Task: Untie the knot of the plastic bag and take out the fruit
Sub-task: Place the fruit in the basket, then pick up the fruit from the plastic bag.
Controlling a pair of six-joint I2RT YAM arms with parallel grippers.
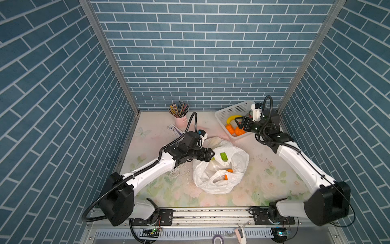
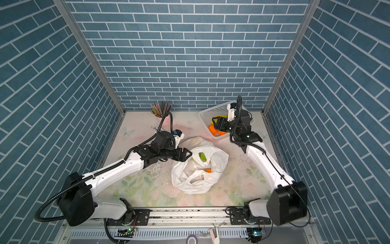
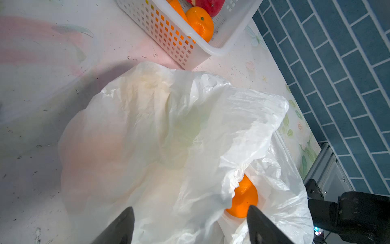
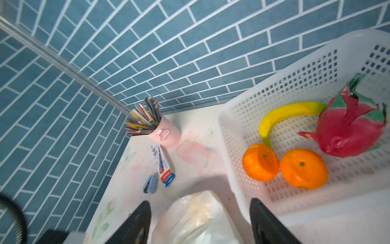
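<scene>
Left wrist view: my spread, empty left end effector (image 3: 190, 209) faces the plastic bag (image 3: 147, 126); orange (image 3: 242, 198) just beside one fingertip (image 3: 256, 215).

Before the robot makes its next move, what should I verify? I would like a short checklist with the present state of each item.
1. left gripper open and empty: ok, it hangs above the plastic bag.
2. right gripper open and empty: ok, it is over the basket.
3. Bag mouth open: ok, the green fruit and an orange show inside.
4. All fruit out of the bag: not ok.
5. Free room in the basket: ok, bare floor shows.
6. How many more fruit lie under the film: cannot tell.
</scene>
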